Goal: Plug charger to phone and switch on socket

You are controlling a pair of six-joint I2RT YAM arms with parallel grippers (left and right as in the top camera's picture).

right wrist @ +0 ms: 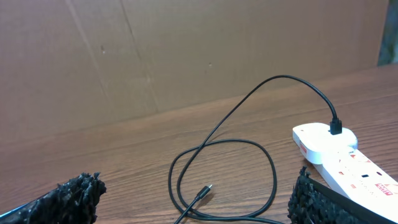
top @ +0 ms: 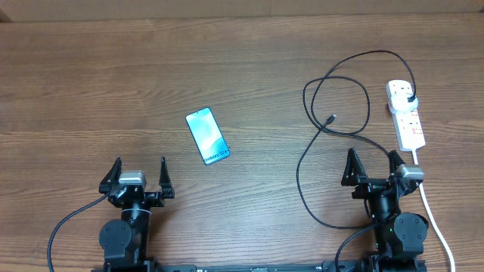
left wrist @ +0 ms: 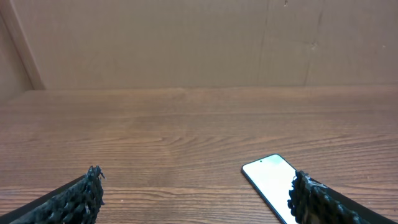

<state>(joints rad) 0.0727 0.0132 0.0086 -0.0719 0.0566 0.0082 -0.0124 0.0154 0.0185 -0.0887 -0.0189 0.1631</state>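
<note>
- The brown wooden table (top: 91,75) fills the overhead view, and all the task's things lie apart on it. In my judgement no step has begun.
- The left gripper (top: 140,165) at the lower left and the right gripper (top: 371,157) at the lower right are both raised above the table at the near edge. Their jaws are spread wide and hold nothing.
- The white elongated socket strip with red-marked switches (top: 406,113) lies at the right edge.
- The thin black charger cable (top: 299,175) is already plugged into the strip's far end and loops in the centre-right.
- The slim phone with a lit light-blue screen (top: 207,136) lies left of centre.
- The small connector tip (top: 333,119) lies free, far from the phone. The next move probably calls for the right gripper to pinch the cable just behind this tip.
</note>
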